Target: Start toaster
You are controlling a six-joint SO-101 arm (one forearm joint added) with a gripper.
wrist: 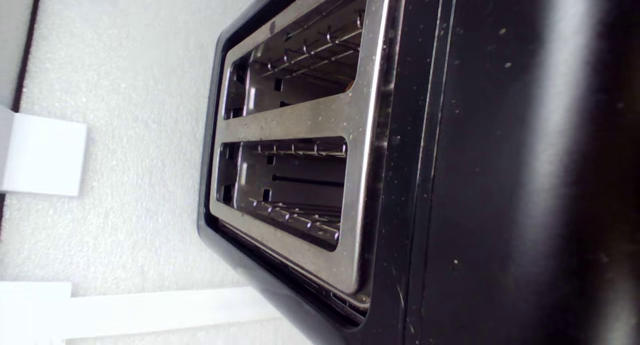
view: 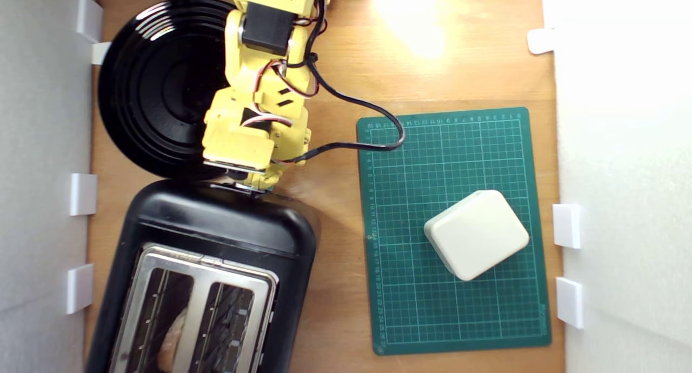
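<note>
Tool (view: pixel 251 182) down at the top end of the toaster (view: pixel 216 238) in the exterior view, tips hidden under the yellow wrist, so open or clenched: cannot tell. No sight of the lever knob in either view, and no way to confirm contact with it. Wrist view filled by glossy black casing and the silver top plate (wrist: pixel 320 120), both slots looking down their length. Toaster lying at the lower left of the exterior view, angled on the wooden surface (view: pixel 335 308), with something pale, probably bread, in the left slot (view: pixel 173 330). Black plate (view: pixel 157 86) touching or just beside the toaster's top end, under the arm. Risks, as judgement only: pressing on casing rather than lever, so no start; sliding off the glossy curve; shoving the whole toaster along the surface instead of depressing anything; black cable (view: pixel 373 119) snagging on a corner during descent. White block (view: pixel 476 233) on the green mat (view: pixel 411 319), well apart at right, no hazard.
</note>
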